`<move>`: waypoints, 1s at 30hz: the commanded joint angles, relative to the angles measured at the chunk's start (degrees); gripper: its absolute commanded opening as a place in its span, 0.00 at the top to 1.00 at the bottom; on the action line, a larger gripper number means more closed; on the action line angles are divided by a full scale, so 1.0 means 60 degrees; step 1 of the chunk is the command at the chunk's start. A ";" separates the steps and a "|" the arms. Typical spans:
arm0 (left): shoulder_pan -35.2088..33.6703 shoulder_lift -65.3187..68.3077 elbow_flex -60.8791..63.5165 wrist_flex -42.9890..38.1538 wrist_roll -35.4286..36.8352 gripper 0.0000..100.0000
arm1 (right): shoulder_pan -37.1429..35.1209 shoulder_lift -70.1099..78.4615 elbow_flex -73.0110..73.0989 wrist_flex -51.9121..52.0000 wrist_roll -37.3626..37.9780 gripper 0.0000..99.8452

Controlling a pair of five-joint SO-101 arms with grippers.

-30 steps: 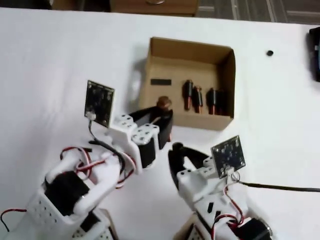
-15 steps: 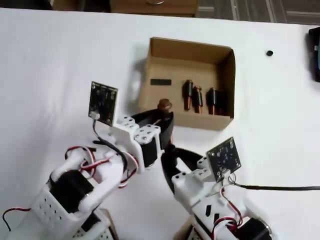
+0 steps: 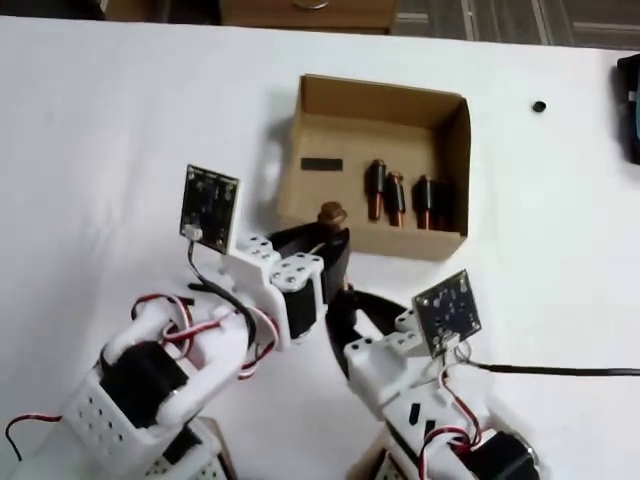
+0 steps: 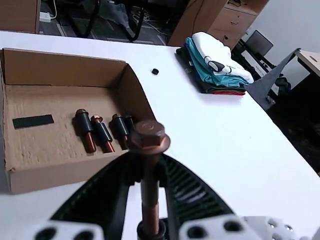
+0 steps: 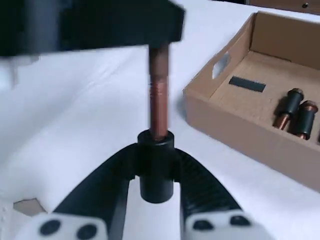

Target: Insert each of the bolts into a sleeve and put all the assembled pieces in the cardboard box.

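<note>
I am pinching the bolt [image 4: 149, 200] by its shank in the left fingers [image 4: 107, 192], head up and shaft hanging straight down, so its free tip is pointing at the hole below. The right fingers [image 5: 107, 185] are clamping the black sleeve [image 5: 156, 170] upright by its sides, leaving its mouth facing up directly under the bolt. The tip is sitting right at that mouth; how deep, I cannot tell. I am lining them up over the bench [image 3: 120, 120], just beside the near wall of the cardboard box [image 3: 400, 243]. Finished pieces [image 3: 398, 200] are lying in a row inside it, so the carry should be short.
</note>
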 commanded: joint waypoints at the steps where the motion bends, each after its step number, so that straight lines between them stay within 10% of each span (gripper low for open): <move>1: 0.0176 -0.0190 -0.0139 0.0029 0.0147 0.98 | 0.0168 -0.0066 -0.0044 -0.0374 -0.0059 0.98; 30: 0.0484 -0.0176 0.0505 0.1802 0.0073 0.68 | 0.0842 -0.0022 -0.0440 -0.0989 -0.0059 0.98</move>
